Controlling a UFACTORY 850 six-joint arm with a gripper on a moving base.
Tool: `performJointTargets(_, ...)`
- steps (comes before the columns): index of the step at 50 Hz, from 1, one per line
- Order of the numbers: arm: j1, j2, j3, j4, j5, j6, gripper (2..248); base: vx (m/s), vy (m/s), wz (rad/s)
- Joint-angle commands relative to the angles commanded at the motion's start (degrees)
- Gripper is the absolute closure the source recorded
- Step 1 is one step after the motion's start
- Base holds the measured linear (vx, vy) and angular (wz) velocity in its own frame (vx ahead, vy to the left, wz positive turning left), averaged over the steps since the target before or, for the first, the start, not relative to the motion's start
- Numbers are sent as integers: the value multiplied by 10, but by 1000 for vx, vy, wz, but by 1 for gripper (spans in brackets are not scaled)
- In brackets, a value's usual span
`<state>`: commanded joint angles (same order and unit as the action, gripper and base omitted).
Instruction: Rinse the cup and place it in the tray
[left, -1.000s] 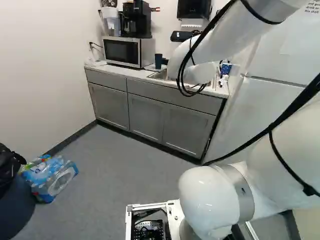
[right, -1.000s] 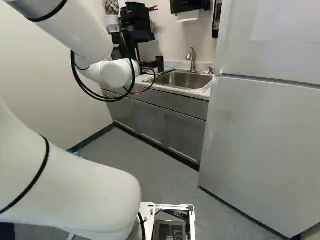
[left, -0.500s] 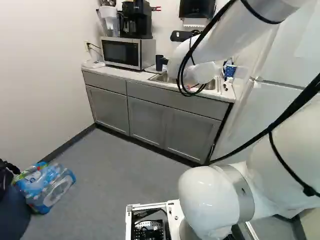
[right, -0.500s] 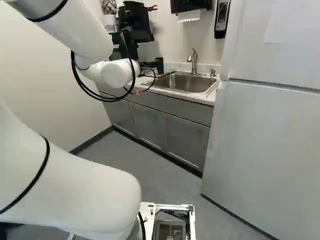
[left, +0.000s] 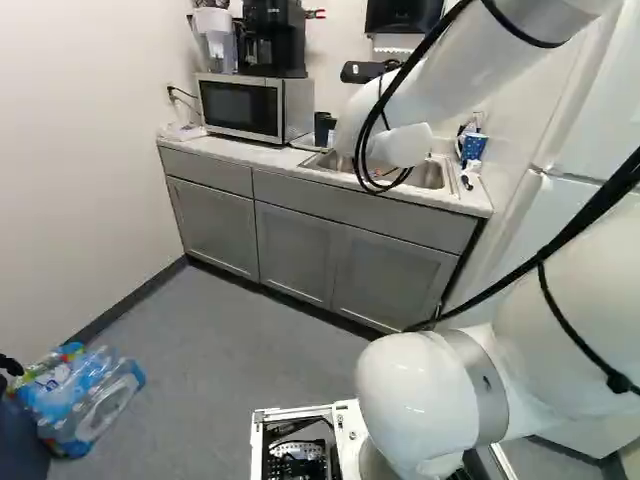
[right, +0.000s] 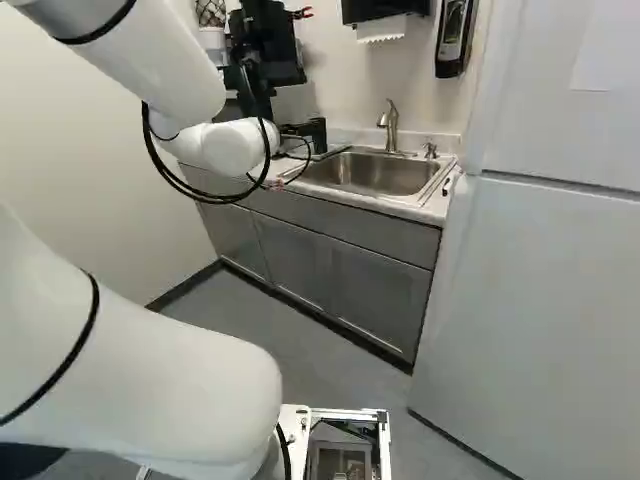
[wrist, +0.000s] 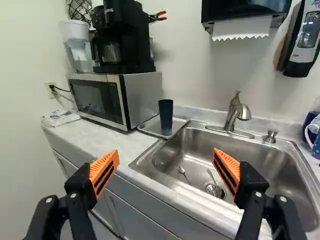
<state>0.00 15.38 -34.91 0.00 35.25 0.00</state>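
Our gripper had its fingers wide open, cup upright on the tray by the sink. Looked like the approach step to us, so next we needed to get close and grip it.

1. The place is a small kitchen, fitted like a shared break room.
2. Grey cabinets carry a pale counter with a steel sink and faucet.
3. A microwave sits under a coffee maker.
4. A white refrigerator and wall-mounted paper towel dispenser complete it.
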Motion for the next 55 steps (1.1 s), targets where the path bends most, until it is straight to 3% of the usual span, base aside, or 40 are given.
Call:
performJointTargets(30, 0, 0, 0, 0, 0, 0, 3, 167, -23, -152)
performJointTargets(55, 0, 0, 0, 0, 0, 0, 3, 121, 1, -10)
